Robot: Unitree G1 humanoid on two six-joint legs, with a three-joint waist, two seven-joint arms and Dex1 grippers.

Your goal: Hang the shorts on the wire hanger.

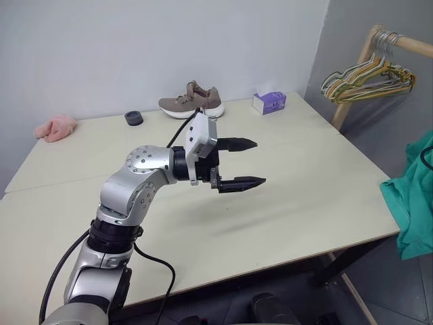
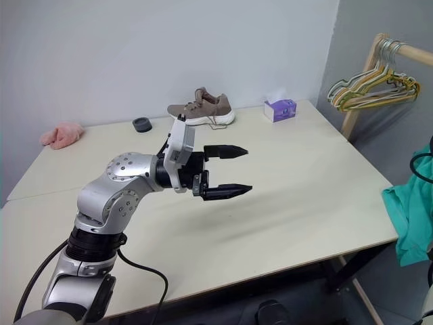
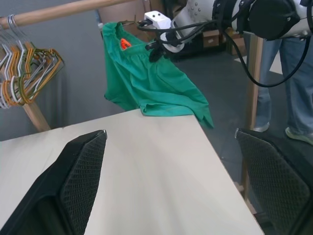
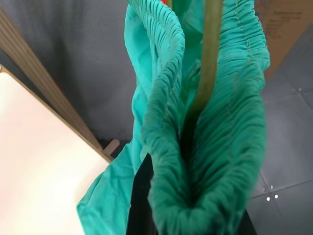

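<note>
The shorts [image 3: 146,83] are judged light, soft and limp, best taken at the thick gathered waistband. Teal-green fabric with an orange-red tag [image 3: 124,43] is seen hanging past the table's [image 1: 284,203] right edge, clamped at the waistband by the right gripper [image 3: 157,49]. The left gripper [image 1: 240,163] is held spread over the table, nothing between its fingers.

Even, soft light (fingers perhaps blurred).

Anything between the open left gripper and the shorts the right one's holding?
Nothing visible. The left gripper hovers open over the bare table. The shorts hang past the table's right edge, pinched at the waistband by the right gripper, with open tabletop and air between.
</note>
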